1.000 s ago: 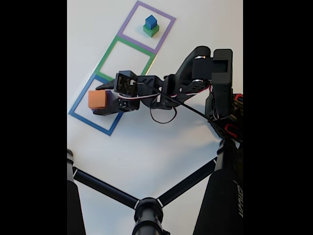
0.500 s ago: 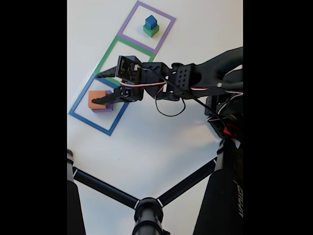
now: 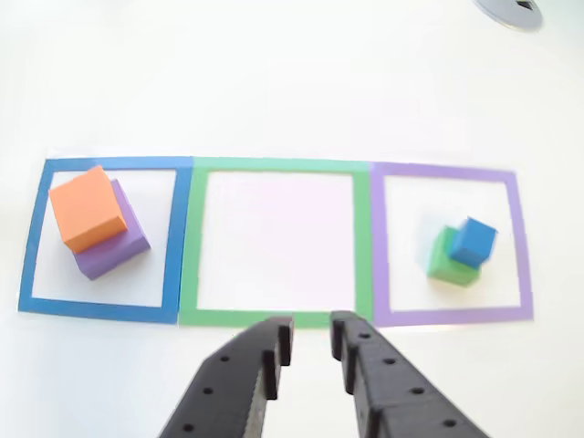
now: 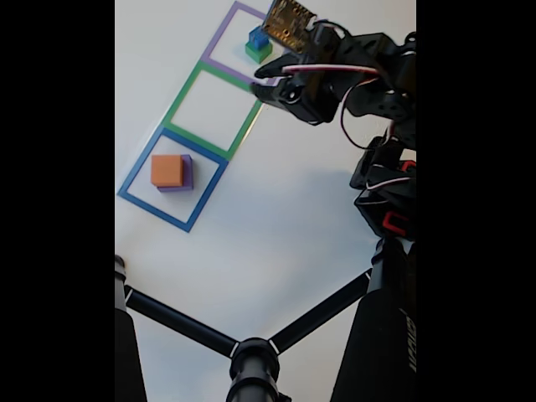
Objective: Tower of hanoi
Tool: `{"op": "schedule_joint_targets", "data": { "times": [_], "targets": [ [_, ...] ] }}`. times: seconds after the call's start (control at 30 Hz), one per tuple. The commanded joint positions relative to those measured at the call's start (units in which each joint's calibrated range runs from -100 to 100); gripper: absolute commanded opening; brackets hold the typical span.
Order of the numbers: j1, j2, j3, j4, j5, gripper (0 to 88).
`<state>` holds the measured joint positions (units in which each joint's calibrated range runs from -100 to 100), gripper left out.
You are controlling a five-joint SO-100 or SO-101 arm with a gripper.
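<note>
Landmark: green square outline [image 3: 278, 242], middle of three taped outlines on the white counter [image 3: 274, 82].

Other view, left to right:
- Blue square outline [image 3: 102, 239] touches the green outline's left side. Inside it the orange block [image 3: 87, 207] sits on the purple block [image 3: 114, 245], turned a bit and shifted toward the far left corner, so purple shows at the near right.
- Inside of the green outline is bare counter.
- Purple square outline [image 3: 449, 245] touches the green outline's right side. Inside it the blue cube [image 3: 474, 241] rests on the green block [image 3: 447, 259], offset to the right.
- Jaws [image 3: 311, 351] at the bottom edge, just near of the green outline's near border, tips slightly apart with a narrow gap, pinching nothing.

Fixed view: jaws [image 4: 261, 79] hover beside the joint of the green and purple outlines, near the blue-on-green stack [image 4: 258, 44]; orange-on-purple stack [image 4: 171, 172] well apart, lower left. Black tripod legs [image 4: 251, 352] at the bottom.
</note>
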<state>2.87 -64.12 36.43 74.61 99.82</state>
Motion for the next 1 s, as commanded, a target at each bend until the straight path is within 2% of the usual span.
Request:
{"op": "schedule_joint_targets", "data": {
  "times": [0.0, 0.2, 0.5, 0.8, 0.87, 0.97],
  "targets": [
    [6.6, 0.0, -20.5, 16.5, 0.2, 0.3],
    [15.2, 1.4, -31.3, 24.9, 0.2, 0.3],
    [23.0, 0.1, -24.9, 23.7, 0.2, 0.3],
    [26.2, -1.3, -7.1, 9.4, 0.2, 1.0],
    [27.1, -1.5, -1.2, 3.5, 0.2, 2.8],
    [29.1, -2.0, 10.5, -9.5, 0.2, 11.7]
  ]
}}
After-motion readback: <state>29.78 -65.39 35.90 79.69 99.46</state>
